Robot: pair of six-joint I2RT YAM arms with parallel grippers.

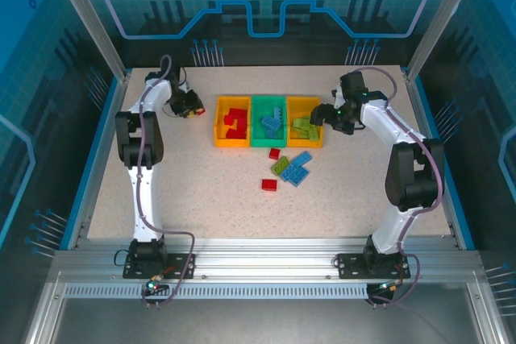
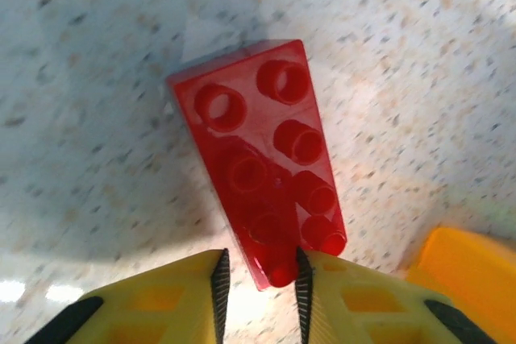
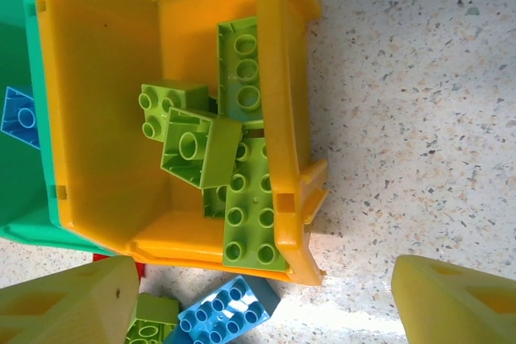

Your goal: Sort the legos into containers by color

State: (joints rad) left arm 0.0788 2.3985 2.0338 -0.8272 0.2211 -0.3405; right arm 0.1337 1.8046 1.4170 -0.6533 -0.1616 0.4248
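Red plastic wedge brick (image 2: 266, 175) lies just beyond the opening fingers of our left gripper (image 2: 260, 270), on the speckled table (image 2: 97, 118), close to the left yellow-orange plastic bin (image 1: 218, 125) with red bricks (image 1: 235, 122). Our right gripper (image 3: 266, 288) is spread wide above the right yellow-orange plastic bin (image 3: 278, 78) full of light green bricks (image 3: 250, 207). We see blue bricks (image 1: 269, 124) in the green middle bin (image 1: 253, 122). A few loose bricks (image 1: 294, 171) lie in front.
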